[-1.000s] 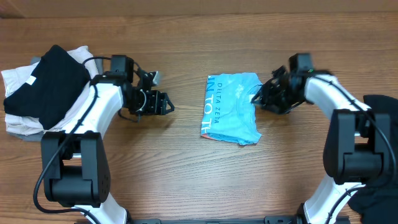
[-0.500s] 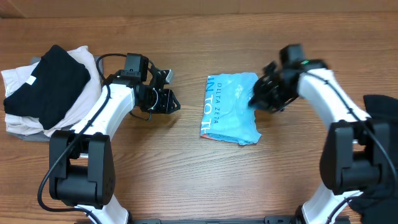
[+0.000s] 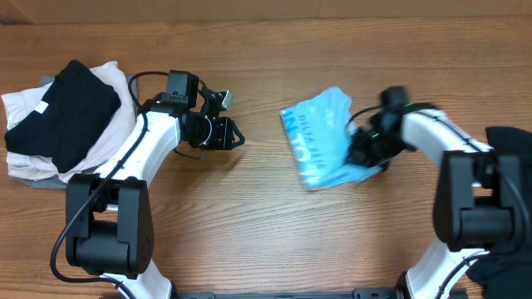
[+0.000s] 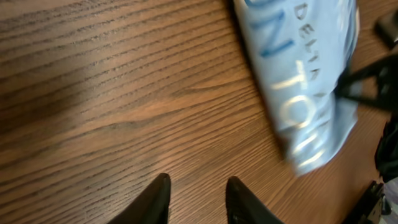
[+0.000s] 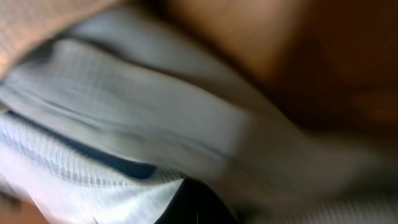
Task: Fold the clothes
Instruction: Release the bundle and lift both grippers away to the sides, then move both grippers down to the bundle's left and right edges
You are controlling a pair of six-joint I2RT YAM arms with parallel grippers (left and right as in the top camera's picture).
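Sky-blue T-shirt, soft, seemingly folded

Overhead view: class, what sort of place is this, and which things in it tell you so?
Probably a robotics lab bench set up for laundry folding: a left arm and right arm at a wooden table, a blue T-shirt between them, and a pile of clothes at the table's edge.

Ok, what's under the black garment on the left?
The black garment lies on top of white garments, which stick out all around it. A grey edge shows at the bottom of the pile. How many pieces are stacked there is hidden beneath the black one.
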